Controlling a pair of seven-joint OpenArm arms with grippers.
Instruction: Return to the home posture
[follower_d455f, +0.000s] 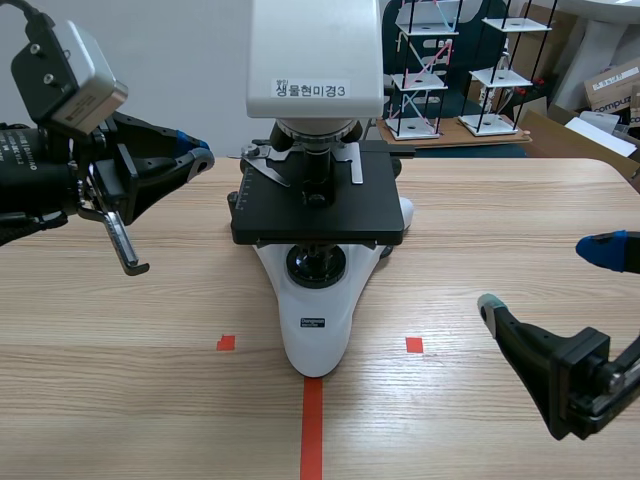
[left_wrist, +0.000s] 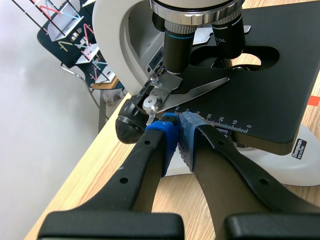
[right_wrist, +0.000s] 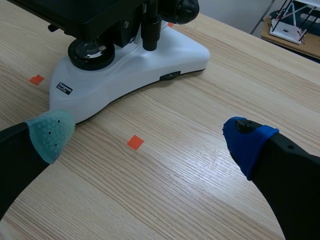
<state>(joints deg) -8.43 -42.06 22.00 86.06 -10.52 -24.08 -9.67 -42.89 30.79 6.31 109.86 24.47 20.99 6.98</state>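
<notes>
Ahead of both claws, on the table (follower_d455f: 500, 210), the microscope (follower_d455f: 316, 215) stands between them. The left claw (left_wrist: 177, 134) is raised and closed tight on nothing, just beside the stage (left_wrist: 280, 95). The right claw (follower_d455f: 548, 278) hangs low and spread wide, well apart from the base (right_wrist: 150, 65). I judge the right arm near home and the left not yet. Its next move calls for a straight pull back, clear of the clip (left_wrist: 200, 89). Whether the left claw touches the stage I cannot tell, and the microscope's top is cut off.
</notes>
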